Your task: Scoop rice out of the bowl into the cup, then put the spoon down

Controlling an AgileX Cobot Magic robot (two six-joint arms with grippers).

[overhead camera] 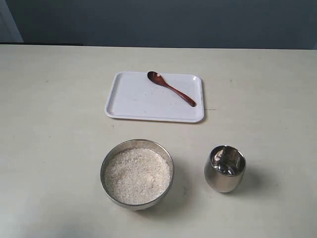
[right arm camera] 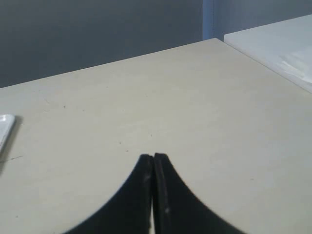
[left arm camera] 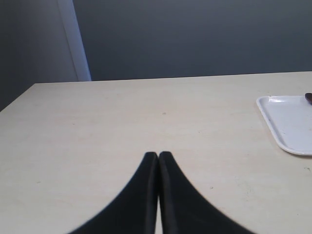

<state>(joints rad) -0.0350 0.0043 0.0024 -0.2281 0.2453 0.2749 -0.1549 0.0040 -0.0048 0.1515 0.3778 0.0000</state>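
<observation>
The steel bowl (overhead camera: 105, 165) stands near the table's front, filled with white rice (overhead camera: 137, 175). To its right stands the small steel cup (overhead camera: 225, 168), shiny inside. The dark reddish-brown wooden spoon (overhead camera: 171, 88) lies on the white tray (overhead camera: 129, 99) behind them, its oval bowl toward the back left. Neither arm shows in the exterior view. My left gripper (left arm camera: 158, 155) is shut with nothing in it, over bare table left of the tray (left arm camera: 287, 122). My right gripper (right arm camera: 153, 157) is also shut and empty over bare table.
The cream table (overhead camera: 49, 124) runs wide around the objects, with a dark wall behind. In the right wrist view a second white surface (right arm camera: 273, 44) adjoins the table's far corner. A sliver of the tray (right arm camera: 5, 127) shows at that view's edge.
</observation>
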